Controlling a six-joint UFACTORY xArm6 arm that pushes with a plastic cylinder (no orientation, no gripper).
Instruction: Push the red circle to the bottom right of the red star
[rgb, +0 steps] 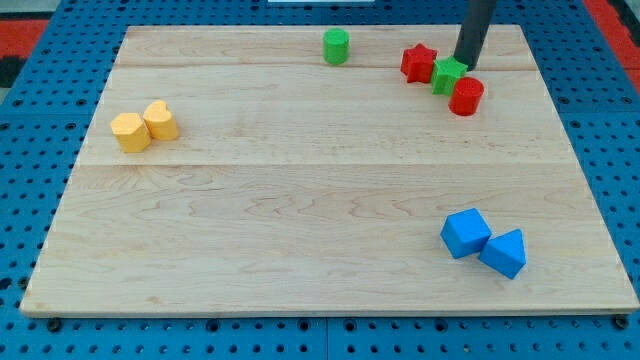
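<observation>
- Sitting near the view's top right of the worktop (300, 200), the red circle (466, 96) is lying just below and to the right of the green star-like block (448, 74), touching it or nearly so.
- The red star (419, 63) is resting just to the view's left of that green block, so the circle is already lying toward the star's bottom right, with the green block wedged between the two.
- My tip (465, 66) is standing just above the red circle and against the green block's right side; there is no end effector with jaws here, only the plain rod, so nothing is being held and there is no wide or narrow state to report.
- Judging by this placing, the tip is sitting behind the circle so that a stroke toward the view's bottom would carry it away from the green block and deeper into the star's bottom-right area.
- Open wood is stretching below the circle, down to the blue cube (465, 232) and the other blue block (503, 252), which are well apart from it.
- The worktop's right edge is lying near, so a rightward slip is the risk I would be watching.
- The green cylinder (336, 46) and the two yellow blocks (145, 126) are standing far off to the left.
</observation>
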